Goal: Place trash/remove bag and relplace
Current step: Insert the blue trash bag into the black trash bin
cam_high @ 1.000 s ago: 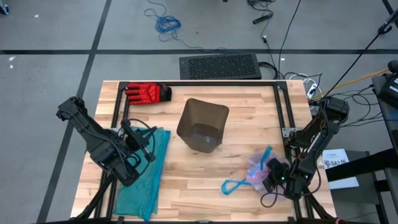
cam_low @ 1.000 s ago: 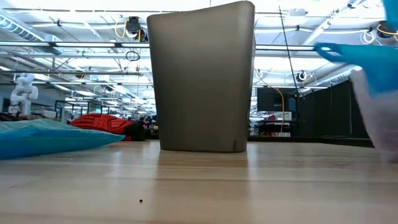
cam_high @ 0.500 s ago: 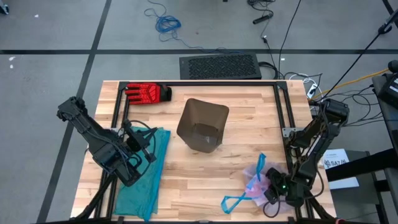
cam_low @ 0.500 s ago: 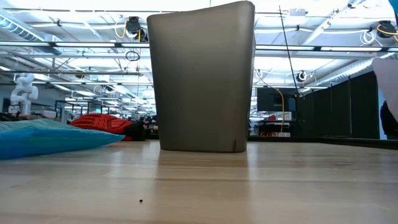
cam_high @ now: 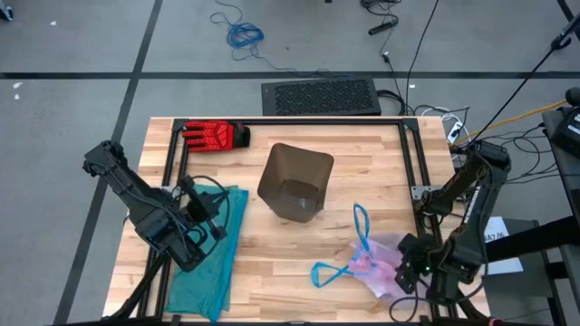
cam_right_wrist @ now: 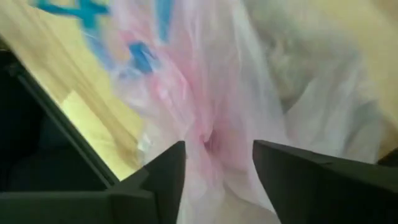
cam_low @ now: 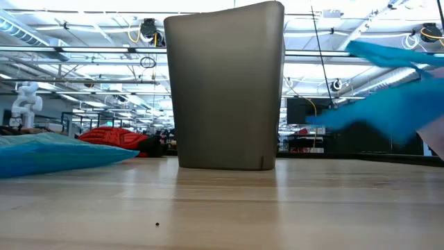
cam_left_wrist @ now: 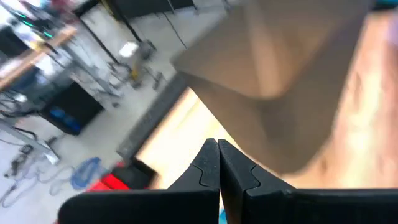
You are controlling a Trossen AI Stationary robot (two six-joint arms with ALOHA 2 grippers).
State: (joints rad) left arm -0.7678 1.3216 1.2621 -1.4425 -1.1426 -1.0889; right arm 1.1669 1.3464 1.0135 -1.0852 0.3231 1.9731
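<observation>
Right gripper [cam_right_wrist: 214,149] jaws now spread; bag [cam_high: 376,263] released, dropped on surface [cam_high: 299,263] at 5 o'clock from bin [cam_high: 295,181]. Bag removal judged done; replacement pending. Left gripper [cam_left_wrist: 217,163] jaws pressed together.

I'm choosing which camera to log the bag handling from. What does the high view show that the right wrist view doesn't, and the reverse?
Only the high view shows the bin, the red glove, the teal bag under the waiting left gripper, and the liner's blue drawstring loops sprawled on the table. Only the right wrist view shows the right gripper with its fingers parted around a pink fold. Both show the pink-white liner near the table's front right corner.
</observation>
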